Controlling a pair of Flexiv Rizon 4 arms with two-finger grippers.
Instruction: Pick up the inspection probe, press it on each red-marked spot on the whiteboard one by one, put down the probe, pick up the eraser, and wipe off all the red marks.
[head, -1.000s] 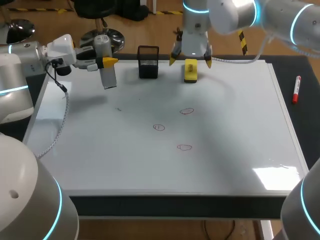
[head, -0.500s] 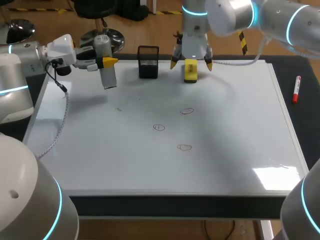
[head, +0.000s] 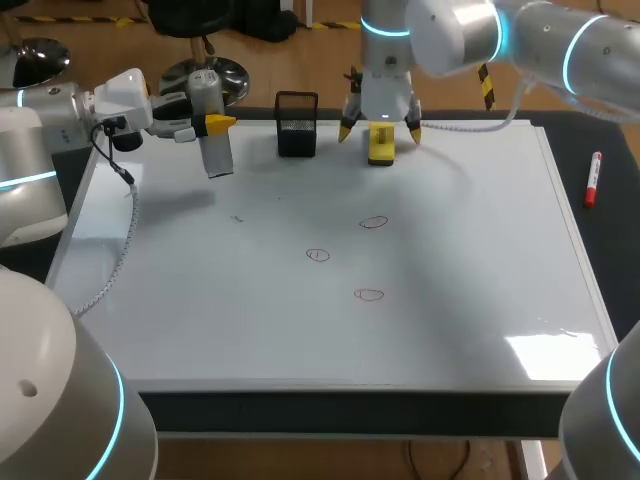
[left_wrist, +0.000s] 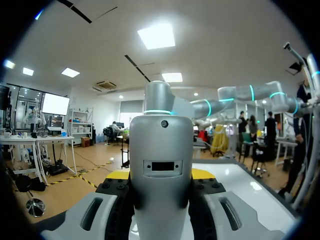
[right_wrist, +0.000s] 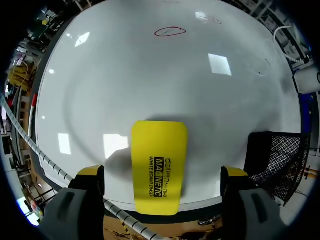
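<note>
My left gripper (head: 212, 124) is shut on the grey inspection probe (head: 212, 130) and holds it above the whiteboard's far left corner. In the left wrist view the probe (left_wrist: 161, 165) stands upright between the fingers. The yellow eraser (head: 381, 143) lies flat near the whiteboard's far edge. My right gripper (head: 380, 131) is open over it, one yellow tip on each side. In the right wrist view the eraser (right_wrist: 159, 167) lies between the fingers (right_wrist: 90, 171) with a gap at both sides. Three red marks (head: 374, 222), (head: 318, 254), (head: 369, 294) sit mid-board; one mark (right_wrist: 170, 32) shows ahead of the right gripper.
A black mesh holder (head: 297, 124) stands at the far edge between the two grippers, close beside the right gripper's finger (right_wrist: 277, 160). A red marker (head: 592, 178) lies on the dark table right of the whiteboard (head: 470, 260).
My right gripper has come down over the eraser and now straddles it. The left arm and the probe have kept still.
</note>
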